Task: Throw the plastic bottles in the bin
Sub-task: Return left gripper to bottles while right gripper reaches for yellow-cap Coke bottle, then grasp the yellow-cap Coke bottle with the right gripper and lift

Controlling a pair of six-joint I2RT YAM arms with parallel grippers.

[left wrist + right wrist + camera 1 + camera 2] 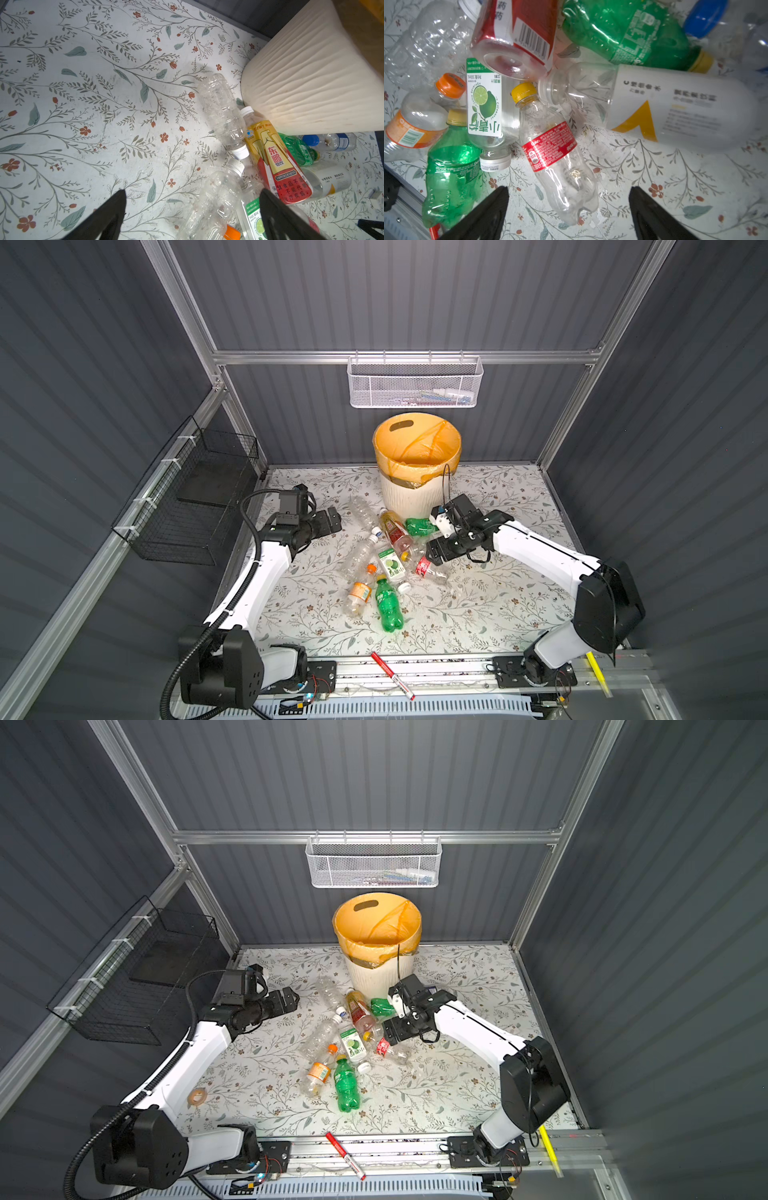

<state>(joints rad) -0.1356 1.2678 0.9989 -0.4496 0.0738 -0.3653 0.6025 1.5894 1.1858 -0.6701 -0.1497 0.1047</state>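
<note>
The bin [409,493] [374,977], cream, ribbed and lined with an orange bag, stands at the back middle. Several plastic bottles lie in a heap in front of it: a big green one [387,608], an orange-label one [359,593], a lime-label one [484,104] and a yellow-and-red one [276,162]. My right gripper [433,556] [569,190] is open and low over the heap. The base of a clear red-label bottle [556,158] lies between its fingers, untouched. My left gripper [331,521] [192,192] is open at the heap's left, a clear bottle [216,199] partly between its fingers.
A white mesh basket [415,383] hangs on the back rail. A black wire basket [195,497] hangs on the left wall. A red marker pen [392,674] and a yellow pen [598,672] lie on the front rail. A tape roll [197,1096] lies beside the left arm.
</note>
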